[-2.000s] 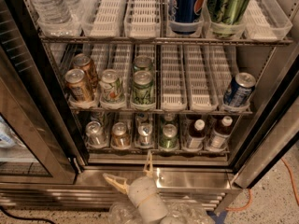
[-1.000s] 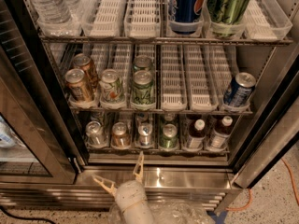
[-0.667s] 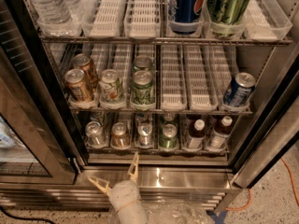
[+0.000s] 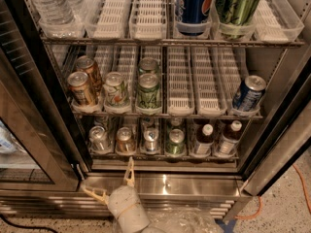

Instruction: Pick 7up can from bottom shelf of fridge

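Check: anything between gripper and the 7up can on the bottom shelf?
Only the low front rail of the bottom shelf. The open gripper hangs outside the fridge, in front of its sill, nearly under the 7up can at the shelf's left end.

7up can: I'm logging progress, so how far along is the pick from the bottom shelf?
Done: the fridge stands open. In hand: the gripper, open and empty, hovers below the bottom shelf, toward its left. Left: reach in, close on the 7up can standing in the leftmost lane, lift it out.
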Controlling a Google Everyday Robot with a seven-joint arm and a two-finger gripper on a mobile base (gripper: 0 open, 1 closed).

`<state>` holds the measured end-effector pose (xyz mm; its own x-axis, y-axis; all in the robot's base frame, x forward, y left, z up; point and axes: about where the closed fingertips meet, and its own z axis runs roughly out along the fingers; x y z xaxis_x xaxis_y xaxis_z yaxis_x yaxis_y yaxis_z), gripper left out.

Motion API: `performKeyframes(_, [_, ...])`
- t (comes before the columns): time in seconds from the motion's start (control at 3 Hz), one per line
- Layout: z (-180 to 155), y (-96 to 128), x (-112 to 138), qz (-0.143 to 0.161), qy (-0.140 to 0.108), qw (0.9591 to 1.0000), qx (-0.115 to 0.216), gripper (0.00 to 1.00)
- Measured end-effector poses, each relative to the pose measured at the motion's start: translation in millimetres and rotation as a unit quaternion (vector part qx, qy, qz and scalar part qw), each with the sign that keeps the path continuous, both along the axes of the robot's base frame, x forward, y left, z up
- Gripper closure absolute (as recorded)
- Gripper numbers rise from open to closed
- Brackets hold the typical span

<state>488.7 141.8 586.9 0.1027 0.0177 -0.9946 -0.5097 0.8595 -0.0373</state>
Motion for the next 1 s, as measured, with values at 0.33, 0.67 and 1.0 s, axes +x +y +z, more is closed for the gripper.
performKeyframes(0.33, [-0.8,8.7,1.6,0.007,-0.008,0.9999,-0.01,0.0])
performKeyframes(0.67, [2.0,18.2,8.8,0.007,-0.029,0.9994,-0.014,0.0])
performKeyframes(1.0, [8.2,18.3,22.3,0.005,-0.052,0.9985,-0.019,0.0])
